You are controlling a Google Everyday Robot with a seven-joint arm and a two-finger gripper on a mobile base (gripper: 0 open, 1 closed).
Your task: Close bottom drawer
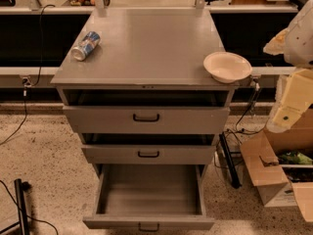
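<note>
The bottom drawer (148,195) gapes fully open, awaiting a push, while the pincer (286,112) hangs well apart at the far right, its jaws fully open.

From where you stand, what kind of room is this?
Likely a lab or workshop: a grey metal cabinet with its bottom drawer pulled out, workbenches behind, cables and an open cardboard box on the speckled floor. The gripper is at the right edge, apart from the cabinet.

Warm, dim light; soft sheen on the grey metal table (146,48), shadowed recesses; cream end effector (292,99) at right edge, brightly lit.
</note>
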